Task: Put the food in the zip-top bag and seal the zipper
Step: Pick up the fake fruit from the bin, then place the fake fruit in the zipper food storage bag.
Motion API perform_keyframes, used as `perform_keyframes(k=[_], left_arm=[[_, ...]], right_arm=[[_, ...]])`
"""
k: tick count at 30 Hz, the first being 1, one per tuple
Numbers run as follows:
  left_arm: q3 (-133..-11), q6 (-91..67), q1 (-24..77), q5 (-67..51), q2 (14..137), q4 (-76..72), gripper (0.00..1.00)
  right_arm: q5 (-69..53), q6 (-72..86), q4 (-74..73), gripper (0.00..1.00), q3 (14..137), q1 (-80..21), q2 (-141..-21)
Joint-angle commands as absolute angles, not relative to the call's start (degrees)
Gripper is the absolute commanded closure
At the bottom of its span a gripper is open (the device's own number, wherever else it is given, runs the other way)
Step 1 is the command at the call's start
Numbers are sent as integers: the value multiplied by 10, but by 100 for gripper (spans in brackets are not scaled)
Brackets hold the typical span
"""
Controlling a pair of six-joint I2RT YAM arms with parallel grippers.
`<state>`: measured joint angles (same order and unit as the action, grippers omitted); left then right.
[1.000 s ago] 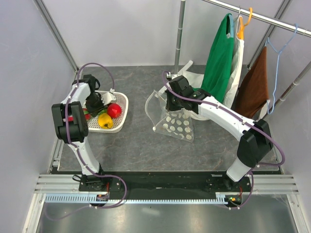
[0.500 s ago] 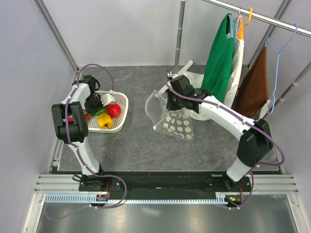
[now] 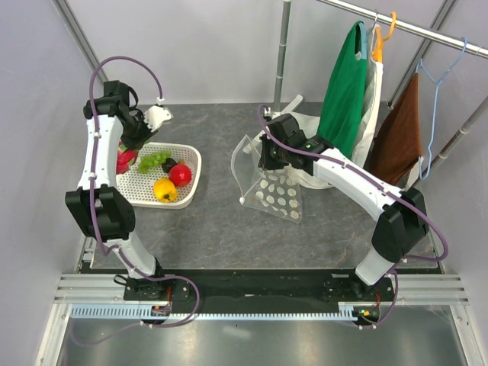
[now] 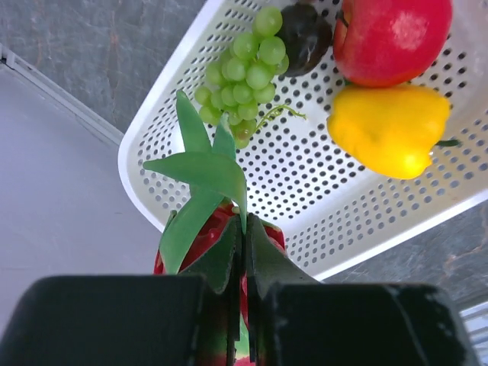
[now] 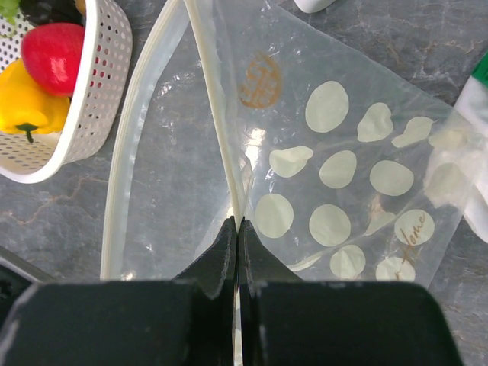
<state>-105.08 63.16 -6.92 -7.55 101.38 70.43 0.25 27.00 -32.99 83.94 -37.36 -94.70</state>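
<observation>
The left gripper point(image 4: 242, 252) had its fingers pressed together on the green leaves of the red toy fruit with green leafy tips point(image 4: 210, 229), which hung from them above the left rim of the white perforated plastic basket point(image 4: 152, 130). In the basket lay a bunch of green toy grapes point(image 4: 240, 72), a yellow toy pepper point(image 4: 389, 126), a round red toy fruit point(image 4: 393, 38) and a small dark piece point(image 4: 303, 34) just beside the grapes.

The right gripper point(image 5: 237, 229) was pinched shut on the mouth edge of the clear plastic zip-top bag printed with white polka dots point(image 5: 343, 191), right at its pale zipper strip point(image 5: 213, 99). The two sides of the strip stood apart, so the mouth gaped towards the basket. The bag's lower end rested on the grey stone-patterned table point(image 3: 221, 221), to the right of the basket and apart from it. No food showed inside the bag.
</observation>
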Motion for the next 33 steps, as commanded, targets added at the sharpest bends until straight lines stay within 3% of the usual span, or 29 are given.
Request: perform_keyframes(k=[1, 6, 10, 14, 15, 21, 26, 33], left_arm=[[-1102, 565, -64, -129, 992, 744, 98], [-1207, 484, -63, -282, 978, 759, 98], [-1278, 330, -48, -412, 963, 715, 98], [-1188, 162, -9, -531, 892, 559, 98], [-1156, 87, -5, -538, 876, 453, 98], [-856, -212, 97, -511, 746, -40, 98], [-801, -227, 191, -437, 749, -97, 98], [-747, -201, 219, -355, 768, -124, 98]], right_arm=[[-24, 294, -313, 100, 860, -369, -949], [-55, 315, -301, 100, 876, -368, -954], [-90, 349, -285, 100, 894, -368, -959], [-98, 371, -273, 100, 897, -367, -957], [-98, 374, -272, 100, 896, -366, -958], [-119, 415, -264, 100, 883, -352, -969], [-133, 428, -260, 100, 885, -343, -976], [-153, 447, -261, 100, 865, -327, -969]])
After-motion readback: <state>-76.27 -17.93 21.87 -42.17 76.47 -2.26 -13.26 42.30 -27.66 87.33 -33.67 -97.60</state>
